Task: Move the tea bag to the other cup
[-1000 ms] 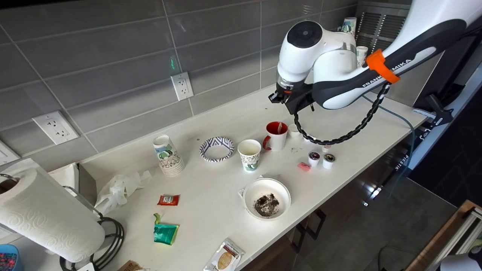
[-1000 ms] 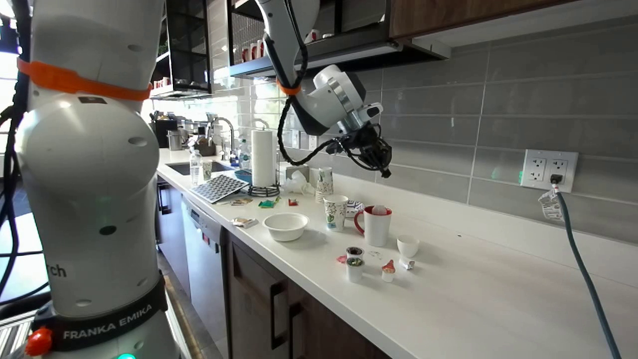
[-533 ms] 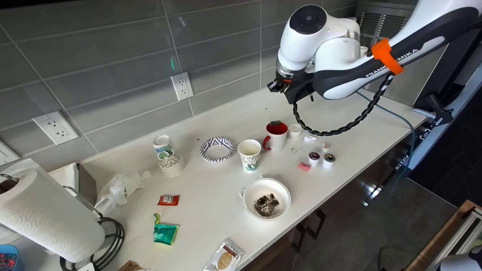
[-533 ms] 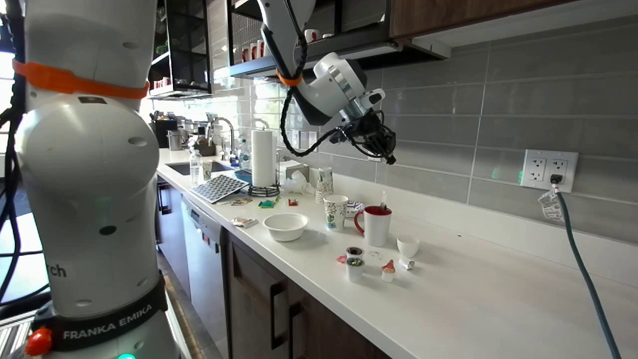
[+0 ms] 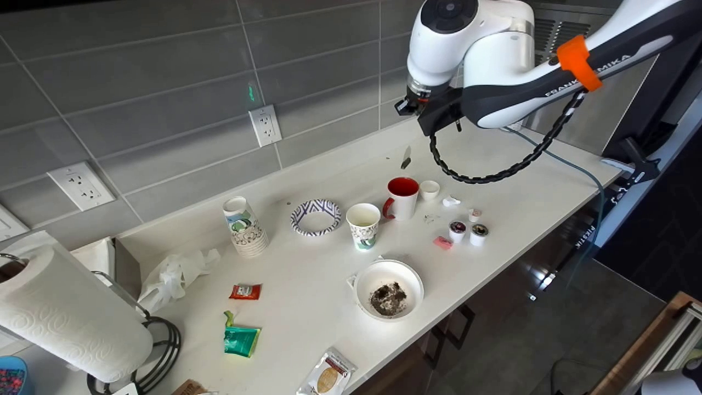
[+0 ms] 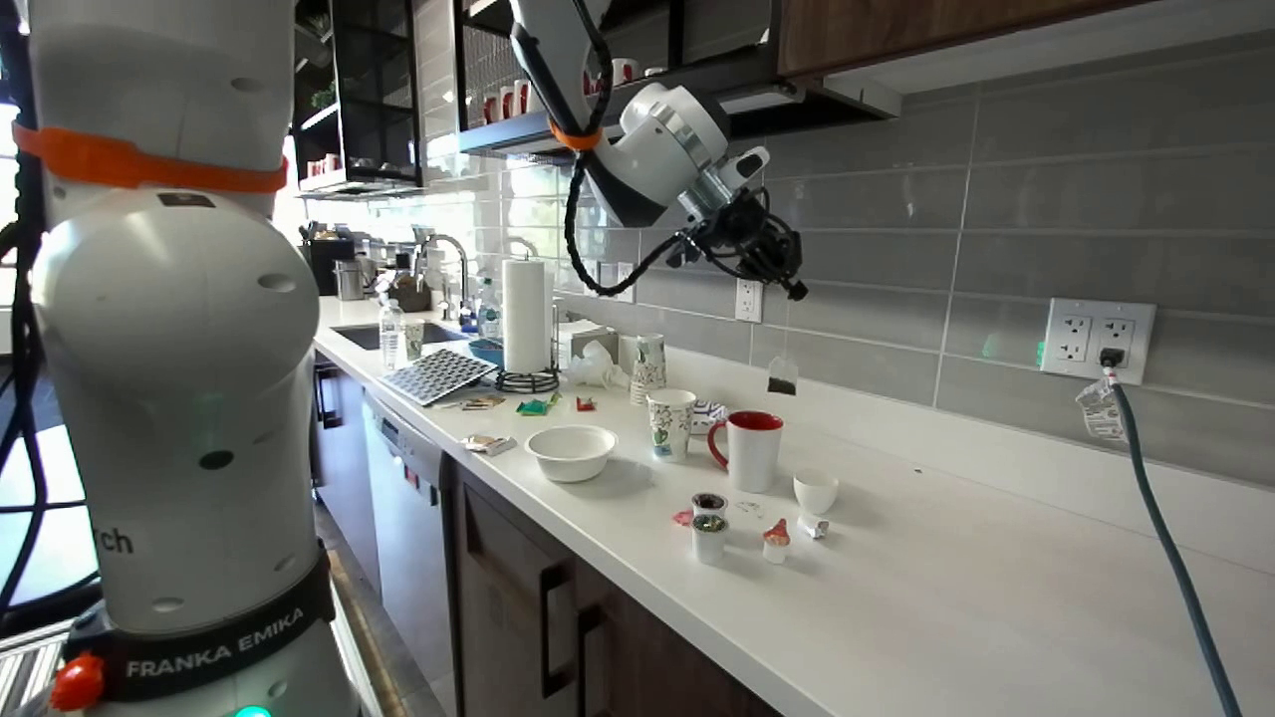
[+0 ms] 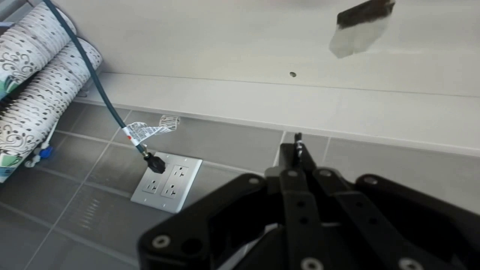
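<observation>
The tea bag (image 6: 783,378) dangles on a thin string below my gripper (image 6: 797,290), above the rim of the red-and-white mug (image 6: 754,453). In an exterior view the tea bag (image 5: 406,159) shows apart from the mug (image 5: 403,198), with its dark leaves at the bottom. The wrist view has the bag (image 7: 362,26) near the top edge. There my gripper (image 7: 298,140) is shut, with a small whitish bit pinched at the fingertips; the string itself is barely visible. Beside the mug stands a patterned paper cup (image 5: 363,226), upright with its mouth uncovered.
A small white cup (image 5: 429,190) and several pods sit close to the mug. Around the paper cup are a patterned paper bowl (image 5: 315,218), a white bowl with dark grounds (image 5: 388,289) and a stack of paper cups (image 5: 246,227). The tiled wall runs behind the arm.
The arm has risen. The tea bag, one second ago in the mug's mouth, came up over its rim and now hangs clear of it. Cups and bowls have not moved.
</observation>
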`<state>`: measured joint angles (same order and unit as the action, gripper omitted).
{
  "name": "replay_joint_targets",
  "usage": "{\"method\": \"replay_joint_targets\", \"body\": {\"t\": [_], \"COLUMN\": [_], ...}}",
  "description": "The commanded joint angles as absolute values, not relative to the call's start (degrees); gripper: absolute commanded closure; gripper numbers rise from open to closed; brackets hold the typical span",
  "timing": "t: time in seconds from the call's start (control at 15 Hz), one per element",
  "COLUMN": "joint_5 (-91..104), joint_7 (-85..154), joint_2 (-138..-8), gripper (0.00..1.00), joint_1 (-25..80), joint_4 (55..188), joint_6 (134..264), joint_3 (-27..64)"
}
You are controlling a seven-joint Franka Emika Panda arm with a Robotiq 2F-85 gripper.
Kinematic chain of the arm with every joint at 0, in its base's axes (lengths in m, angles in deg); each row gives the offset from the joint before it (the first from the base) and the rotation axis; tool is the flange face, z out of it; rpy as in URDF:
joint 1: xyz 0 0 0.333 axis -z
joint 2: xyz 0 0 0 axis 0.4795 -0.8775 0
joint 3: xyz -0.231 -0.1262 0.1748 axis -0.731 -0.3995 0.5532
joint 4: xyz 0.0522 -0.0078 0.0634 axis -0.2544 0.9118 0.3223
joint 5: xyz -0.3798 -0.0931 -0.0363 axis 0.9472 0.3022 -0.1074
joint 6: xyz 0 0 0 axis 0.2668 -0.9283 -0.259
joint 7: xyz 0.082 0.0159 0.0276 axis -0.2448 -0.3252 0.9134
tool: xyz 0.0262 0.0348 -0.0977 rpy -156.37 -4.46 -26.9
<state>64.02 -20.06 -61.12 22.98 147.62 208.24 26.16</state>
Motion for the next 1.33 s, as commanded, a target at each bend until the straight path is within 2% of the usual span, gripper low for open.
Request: {"method": "replay_joint_targets", "body": {"t": [0.0,1.27], "joint_5": [67.49,67.37], "joint_7": [-25.11,-30.47], "joint_2": [-58.32,-56.73], "gripper": [1.00,0.99], "joint_1": [22.51,25.22], "joint_4": [148.95,151.07], "joint_6": [203.82,202.72], "joint_3": [26.27,25.44]}}
